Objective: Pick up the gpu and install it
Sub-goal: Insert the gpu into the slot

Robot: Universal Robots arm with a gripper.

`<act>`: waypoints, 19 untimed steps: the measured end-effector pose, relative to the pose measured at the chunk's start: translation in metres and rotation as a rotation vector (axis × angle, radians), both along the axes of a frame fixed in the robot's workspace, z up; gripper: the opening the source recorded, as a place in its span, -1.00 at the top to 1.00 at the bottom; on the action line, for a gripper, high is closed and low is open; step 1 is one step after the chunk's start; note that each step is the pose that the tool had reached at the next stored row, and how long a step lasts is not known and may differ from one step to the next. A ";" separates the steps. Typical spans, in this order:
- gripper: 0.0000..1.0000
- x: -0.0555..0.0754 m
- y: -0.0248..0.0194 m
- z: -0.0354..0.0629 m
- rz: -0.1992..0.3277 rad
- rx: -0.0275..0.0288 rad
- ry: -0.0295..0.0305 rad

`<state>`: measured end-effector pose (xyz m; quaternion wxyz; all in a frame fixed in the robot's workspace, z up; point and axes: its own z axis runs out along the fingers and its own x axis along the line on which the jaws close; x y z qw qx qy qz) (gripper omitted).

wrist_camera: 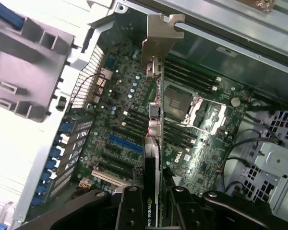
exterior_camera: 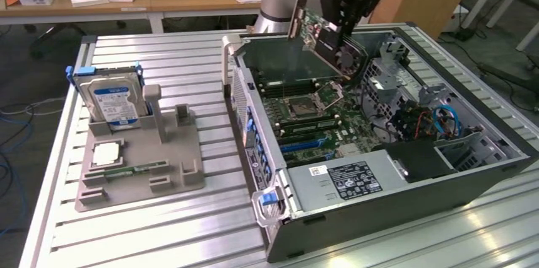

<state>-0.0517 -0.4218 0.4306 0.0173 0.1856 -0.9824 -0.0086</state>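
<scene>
The black two-finger tool (exterior_camera: 341, 22) on the arm is clamped tight on the gpu (exterior_camera: 322, 44), a thin flat dark card with a silvery metal bracket on one end. It holds the card up in the air, tilted, over the big open black-and-silver computer case (exterior_camera: 471, 173), which lies on its side with the lid off. The card isn't sitting in any slot; it hangs above the green motherboard (exterior_camera: 316, 123), roughly over the square metal cpu socket (exterior_camera: 303, 105).

In the wrist view the gpu (wrist_camera: 153, 158) is edge-on, pinched between the black fingers (wrist_camera: 129, 211), and its bracket end points away from the tool toward the case's wall. The long blue slot (wrist_camera: 125, 142) on the board sits just off to one side of the card's line.

Everything rests on a slatted aluminium counter (exterior_camera: 151, 230). The case takes up the half toward the counter's edge on the exterior view's right. Over by the edge on the exterior view's left, well apart from the gpu, there's a grey plastic holder tray (exterior_camera: 181, 176). A boxy silver hard drive with a blue-white label (exterior_camera: 113, 101) stands upright at the tray's far end. A flat silvery processor chip (exterior_camera: 105, 153) and a small narrow green memory stick (exterior_camera: 135, 170) lie in the tray's pockets nearer the counter's front edge.
</scene>
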 end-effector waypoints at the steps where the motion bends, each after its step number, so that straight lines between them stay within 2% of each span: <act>1: 0.48 0.000 -0.0001 -0.0001 0.012 0.0000 0.0000; 8: 0.48 0.000 -0.0010 -0.0029 0.091 0.0000 0.0000; 19: 0.48 0.000 -0.0010 -0.0097 0.290 0.0001 -0.0001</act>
